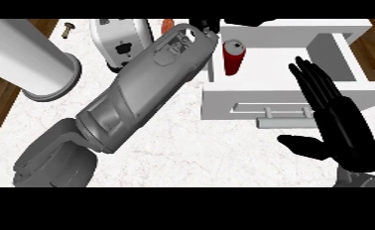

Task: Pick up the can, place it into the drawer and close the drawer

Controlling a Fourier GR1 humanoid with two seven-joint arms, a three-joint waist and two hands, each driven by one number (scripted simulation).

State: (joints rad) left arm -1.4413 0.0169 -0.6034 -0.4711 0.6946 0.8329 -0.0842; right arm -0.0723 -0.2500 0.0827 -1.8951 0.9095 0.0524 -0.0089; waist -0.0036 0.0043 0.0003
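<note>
Red can [233, 57] upright inside open drawer [344, 55], left hand [204, 25] just beside it

desk [176, 140]: white marble top, centre | floor [6, 95]: brown wood, left edge and upper right | toaster [121, 40]: upper middle | grey cylinder [33, 60]: upper left

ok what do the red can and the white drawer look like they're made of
The can looks like metal: glossy red body with a pale silvery top, though plastic can't be ruled out. The drawer looks like matte white painted wood or laminate: flat, thick walls with no shine. Its front handle looks like brushed grey metal.
</note>
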